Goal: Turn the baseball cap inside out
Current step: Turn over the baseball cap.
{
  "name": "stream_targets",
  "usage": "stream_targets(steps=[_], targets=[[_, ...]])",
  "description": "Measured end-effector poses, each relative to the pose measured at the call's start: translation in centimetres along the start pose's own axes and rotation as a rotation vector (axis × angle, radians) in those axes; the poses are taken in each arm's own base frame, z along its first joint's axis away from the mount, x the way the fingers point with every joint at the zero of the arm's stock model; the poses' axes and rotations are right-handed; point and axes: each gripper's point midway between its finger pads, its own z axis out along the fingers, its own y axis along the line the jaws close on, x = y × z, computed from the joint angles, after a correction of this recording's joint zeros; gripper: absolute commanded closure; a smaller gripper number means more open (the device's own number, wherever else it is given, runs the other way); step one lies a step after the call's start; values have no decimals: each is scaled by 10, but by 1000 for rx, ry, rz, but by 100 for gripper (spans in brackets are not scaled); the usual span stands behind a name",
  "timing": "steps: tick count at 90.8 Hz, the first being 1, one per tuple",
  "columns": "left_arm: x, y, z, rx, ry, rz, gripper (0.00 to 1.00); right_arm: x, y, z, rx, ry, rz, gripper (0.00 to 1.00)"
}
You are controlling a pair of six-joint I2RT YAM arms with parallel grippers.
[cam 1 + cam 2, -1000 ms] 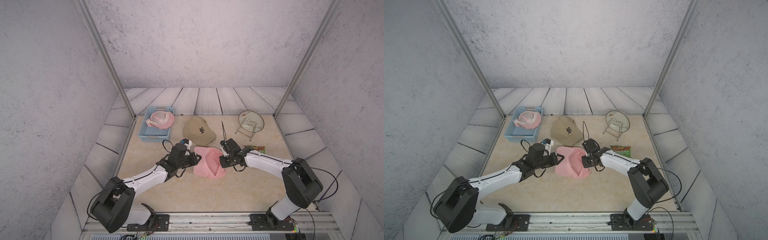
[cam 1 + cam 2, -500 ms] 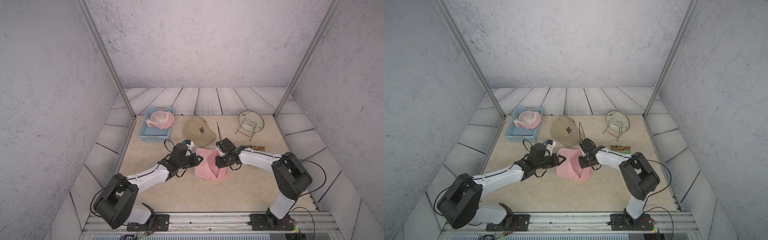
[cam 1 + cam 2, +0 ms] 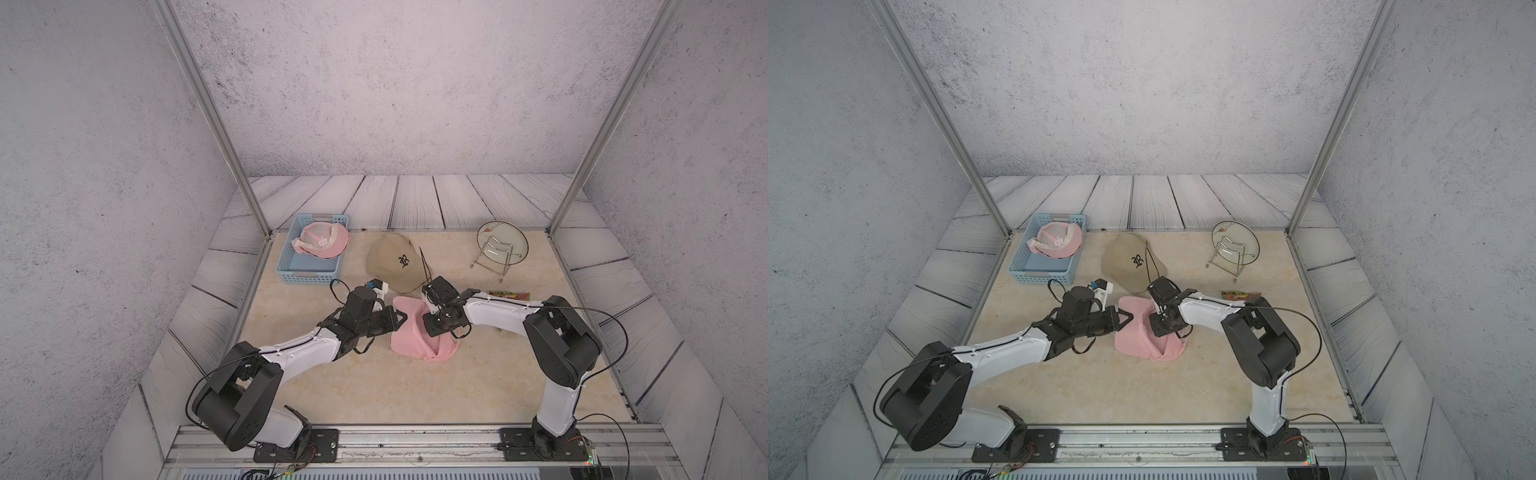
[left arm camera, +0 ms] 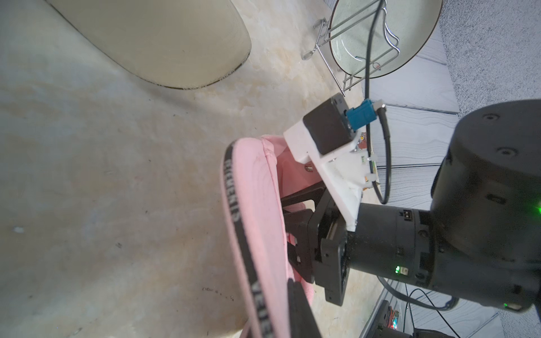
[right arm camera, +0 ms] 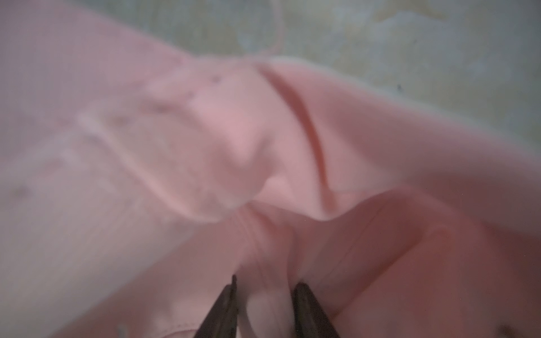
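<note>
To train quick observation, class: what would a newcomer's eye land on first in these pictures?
The crumpled pink cap in the centre, with the left gripper shut on its rim and the right gripper closing around a fold. Beyond it lie a tan cap and a blue basket holding a pink-and-white cap.

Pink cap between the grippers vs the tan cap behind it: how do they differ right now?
Shape: the pink cap is crumpled and folded; the tan cap sits dome up and rounded.
Contact: the left gripper is shut on the pink cap's edge and the right gripper is closing around a fold of it; no gripper holds the tan cap.
Both are baseball caps on the table.
</note>
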Motion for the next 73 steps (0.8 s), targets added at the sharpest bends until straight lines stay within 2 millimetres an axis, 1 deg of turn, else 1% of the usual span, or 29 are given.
stream_targets(steps=[4, 9, 20, 29, 32, 38, 47, 51, 55, 62, 66, 73], targets=[[0, 0, 1, 1, -1, -3, 100, -1, 1, 1, -8, -5, 10, 93], [-1, 1, 2, 1, -3, -9, 100, -1, 3, 1, -18, -12, 10, 100], [-2, 4, 1, -17, -15, -23, 100, 1, 7, -1, -54, -32, 9, 100], [-4, 13, -5, -59, -34, -50, 100, 10, 15, -13, -122, -33, -4, 100], [-4, 17, -9, -77, -43, -62, 100, 11, 19, -20, -153, -40, -11, 100], [-3, 27, -19, -110, -64, -84, 100, 6, 27, -42, -225, -82, -23, 100], [-6, 41, -34, -149, -96, -117, 100, -9, 37, -87, -345, -202, -37, 100], [-8, 41, -40, -142, -108, -124, 100, -16, 36, -107, -390, -259, -33, 100], [-12, 35, -46, -116, -121, -122, 100, -19, 31, -121, -435, -304, -13, 100], [-18, 25, -55, -66, -139, -108, 100, -20, 15, -133, -494, -355, 48, 100], [-19, 18, -59, -36, -136, -97, 100, -19, 6, -134, -516, -363, 86, 100], [-18, 11, -64, 3, -123, -91, 100, -13, -2, -131, -550, -348, 142, 100]])
